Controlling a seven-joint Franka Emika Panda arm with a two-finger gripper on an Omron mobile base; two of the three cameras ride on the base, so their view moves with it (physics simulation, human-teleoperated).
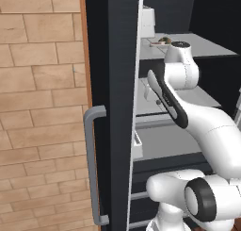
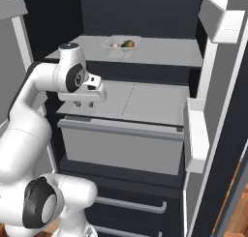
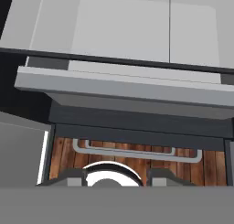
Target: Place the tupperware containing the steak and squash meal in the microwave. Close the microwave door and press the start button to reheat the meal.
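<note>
White arm with dark joints; gripper [image 2: 83, 104] white with dark finger tips. Above and beyond it, clear tupperware [image 2: 121, 43] showing pinkish-red food with a darker green-brown bit, on a light grey upper shelf [image 2: 164, 54]. Directly below the gripper, pale grey shelf panels [image 2: 140, 103] and a grey drawer front [image 2: 121, 146]. Fridge interior walls near-black. To its left, tall black door [image 1: 110, 107] with a grey loop handle [image 1: 92, 164]. Beyond the door, tan brick-pattern wall [image 1: 40, 107]. Under the hand, reddish-brown wood-plank floor [image 3: 137, 157].
</note>
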